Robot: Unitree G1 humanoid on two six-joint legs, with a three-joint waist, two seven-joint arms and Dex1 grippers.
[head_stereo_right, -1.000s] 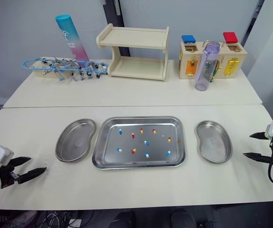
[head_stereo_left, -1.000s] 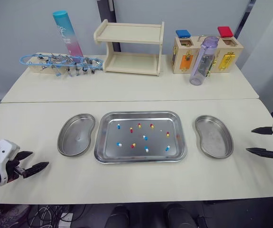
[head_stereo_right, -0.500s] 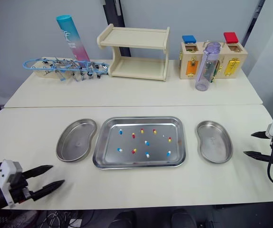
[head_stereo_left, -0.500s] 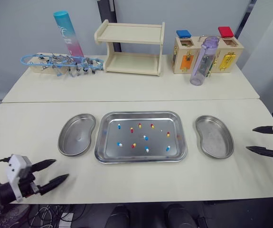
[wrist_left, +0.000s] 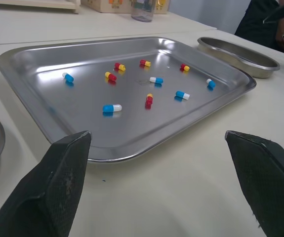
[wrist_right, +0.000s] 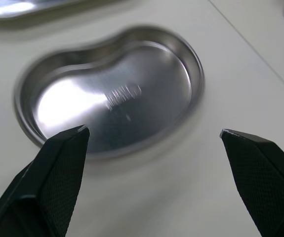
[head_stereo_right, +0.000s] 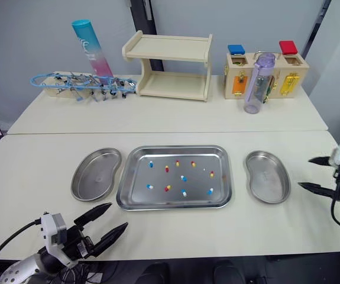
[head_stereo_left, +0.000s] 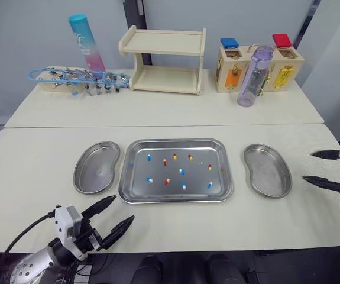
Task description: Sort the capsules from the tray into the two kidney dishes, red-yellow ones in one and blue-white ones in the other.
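The left end effector (head_stereo_left: pixel 124 207), fingers spread, had swung in from the left edge of the desk (head_stereo_left: pixel 39 154) toward the tray. The left kidney dish (head_stereo_left: pixel 96 175) sat empty. All capsules (head_stereo_left: pixel 181 171) lay in the tray (head_stereo_left: pixel 137 184). The right kidney dish (head_stereo_left: pixel 267 170) sat empty, with the right end effector (head_stereo_left: pixel 307 166) open beside it. Sorting looked unstarted.

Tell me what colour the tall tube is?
The tube is teal fading to pink; right eye view.

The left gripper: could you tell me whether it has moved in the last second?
Yes. The left gripper has swung rightward, from well left of the left kidney dish to just in front of it.
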